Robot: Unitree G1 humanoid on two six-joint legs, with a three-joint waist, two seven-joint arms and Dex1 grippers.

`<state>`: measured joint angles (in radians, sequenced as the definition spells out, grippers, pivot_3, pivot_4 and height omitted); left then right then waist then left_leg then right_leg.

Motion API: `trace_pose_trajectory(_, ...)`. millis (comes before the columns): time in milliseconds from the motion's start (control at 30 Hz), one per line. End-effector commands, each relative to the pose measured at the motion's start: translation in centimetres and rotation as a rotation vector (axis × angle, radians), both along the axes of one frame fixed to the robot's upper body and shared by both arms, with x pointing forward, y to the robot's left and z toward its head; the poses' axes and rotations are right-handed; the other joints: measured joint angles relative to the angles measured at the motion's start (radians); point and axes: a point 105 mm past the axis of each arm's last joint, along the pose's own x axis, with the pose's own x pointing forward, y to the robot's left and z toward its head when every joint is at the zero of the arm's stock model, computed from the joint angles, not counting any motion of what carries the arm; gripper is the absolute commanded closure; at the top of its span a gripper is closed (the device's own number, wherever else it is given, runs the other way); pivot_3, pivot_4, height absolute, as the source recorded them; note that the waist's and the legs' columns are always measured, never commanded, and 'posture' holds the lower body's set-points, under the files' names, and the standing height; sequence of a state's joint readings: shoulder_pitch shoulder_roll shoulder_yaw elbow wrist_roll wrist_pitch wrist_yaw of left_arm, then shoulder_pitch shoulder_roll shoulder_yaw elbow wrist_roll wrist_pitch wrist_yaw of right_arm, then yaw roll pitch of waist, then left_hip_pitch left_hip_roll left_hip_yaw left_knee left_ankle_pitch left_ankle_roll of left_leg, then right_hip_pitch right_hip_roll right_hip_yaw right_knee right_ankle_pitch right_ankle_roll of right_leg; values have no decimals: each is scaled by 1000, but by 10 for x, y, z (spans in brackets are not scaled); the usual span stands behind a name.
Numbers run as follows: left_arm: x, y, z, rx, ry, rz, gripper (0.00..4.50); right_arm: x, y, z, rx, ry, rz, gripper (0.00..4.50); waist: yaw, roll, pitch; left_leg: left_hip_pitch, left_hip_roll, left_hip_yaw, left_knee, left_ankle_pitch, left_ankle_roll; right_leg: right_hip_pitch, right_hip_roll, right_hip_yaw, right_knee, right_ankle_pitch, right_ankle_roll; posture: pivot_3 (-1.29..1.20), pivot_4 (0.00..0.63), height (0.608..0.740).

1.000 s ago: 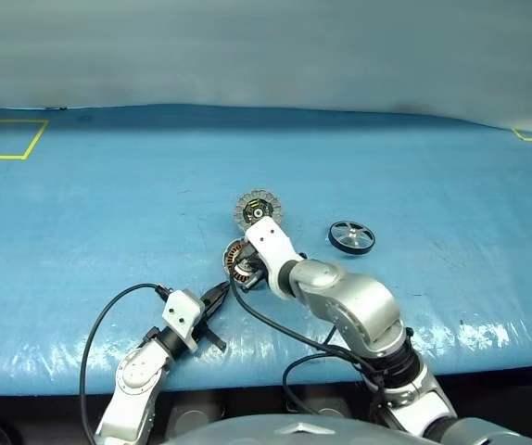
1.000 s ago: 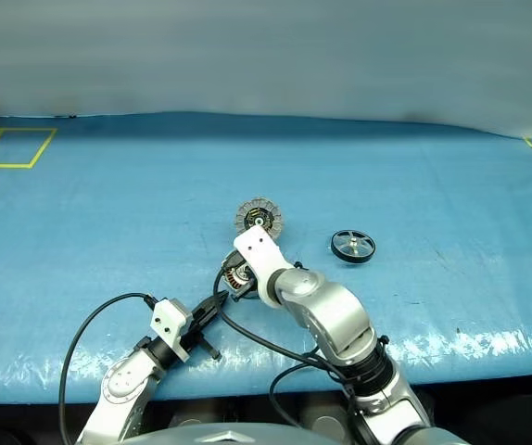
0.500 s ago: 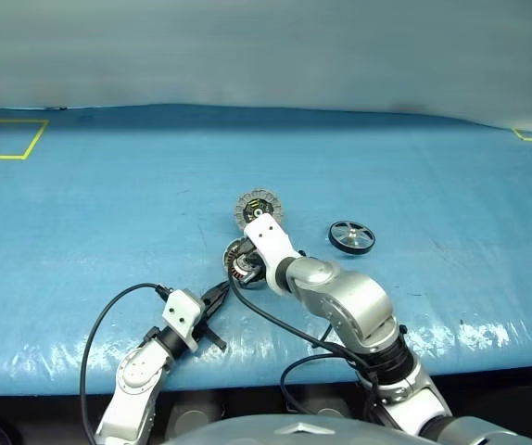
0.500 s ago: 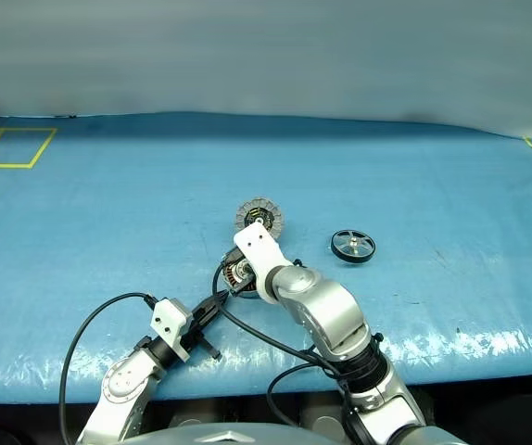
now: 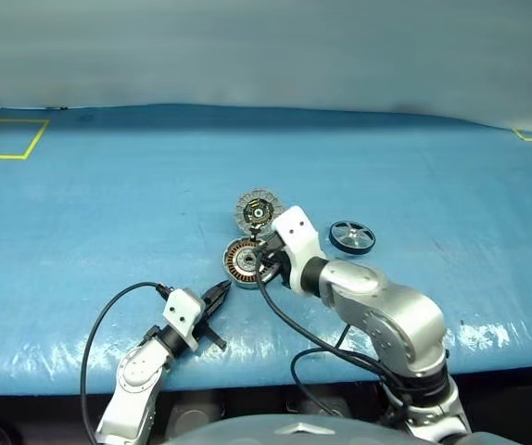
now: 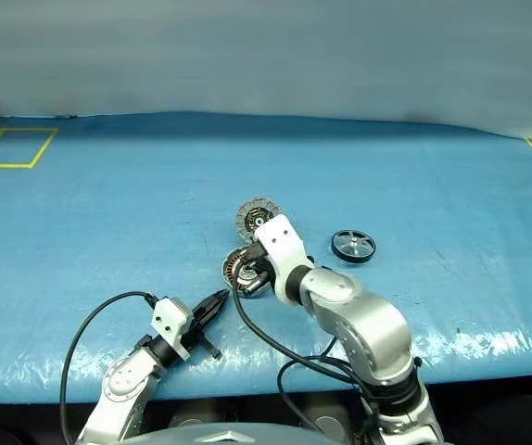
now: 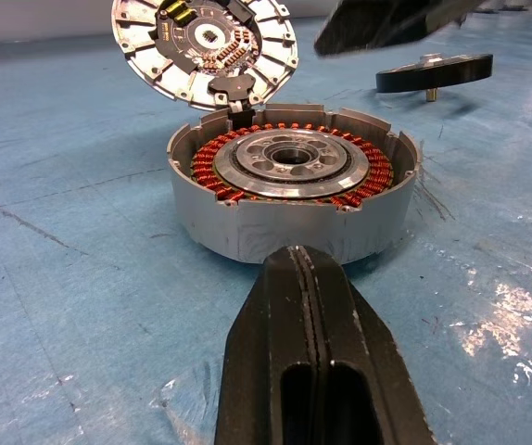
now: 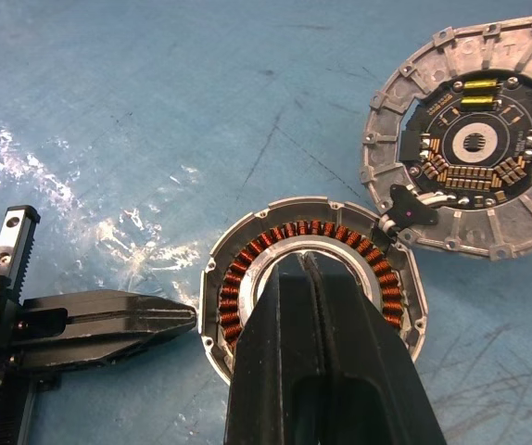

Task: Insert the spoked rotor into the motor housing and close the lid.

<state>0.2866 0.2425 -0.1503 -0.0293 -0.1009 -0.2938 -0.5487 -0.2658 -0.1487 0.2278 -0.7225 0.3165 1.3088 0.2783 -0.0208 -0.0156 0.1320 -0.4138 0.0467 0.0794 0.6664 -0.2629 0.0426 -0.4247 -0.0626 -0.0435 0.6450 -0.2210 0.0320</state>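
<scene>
- I saw the round silver-grey motor housing (image 7: 294,190) empty, its segmented lid (image 8: 470,167) hinged open.
- Black spoked rotor (image 5: 351,236) lay untouched on the counter, beyond my empty, closed right gripper (image 8: 317,278); left gripper (image 7: 305,269) also closed, empty.

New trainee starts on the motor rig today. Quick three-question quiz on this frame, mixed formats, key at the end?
1. True or false: the spoked rotor already sits inside the motor housing.
2. Multiple choice: the lid is A) shut over the windings, B) swung open, hinged at the housing's edge, C) lying detached beside the rotor.
3. Fill in: the fingers of both the left gripper and the right gripper are ____.

Key: 1 false, the rotor lies on the blue table cover, apart from the housing on the robot's right. 2 B. 3 shut, holding nothing.
</scene>
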Motion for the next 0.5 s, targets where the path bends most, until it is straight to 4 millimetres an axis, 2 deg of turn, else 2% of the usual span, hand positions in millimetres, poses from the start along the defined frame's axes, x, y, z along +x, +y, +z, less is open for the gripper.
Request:
trace_pose_trajectory(33,1,0,3,-18,-1,-15,4500,4,-24,3,51,4,-98,4487,1,0,0,0,0,0,0,0,0,0,0,0,0,0,0,0,150,740)
trace_pose_trajectory(133,1,-1,3,-33,12,-33,4500,16,-54,-4,-1,-4,-254,4487,0,0,0,0,0,1,0,0,0,0,0,1,0,0,0,0,150,740)
trace_pose_trajectory(233,1,-2,4,-26,14,-44,4500,29,-88,-6,-61,-21,-430,3961,1,0,0,0,0,1,0,0,0,0,0,1,0,0,0,0,150,740)
trace_pose_trajectory(333,1,-1,5,-19,13,-45,4500,36,-112,-8,-121,-29,-539,3025,2,0,0,0,0,1,0,0,0,0,0,1,0,0,0,0,150,740)
trace_pose_trajectory(467,1,-2,5,-21,15,-46,4500,43,-132,-10,-182,-21,-636,1683,2,1,0,0,0,2,0,0,0,0,1,2,0,0,0,0,150,740)
trace_pose_trajectory(500,1,-2,5,-21,16,-45,4500,45,-134,-9,-183,-18,-651,1683,2,1,0,0,0,1,0,0,0,0,1,2,1,0,0,0,150,740)
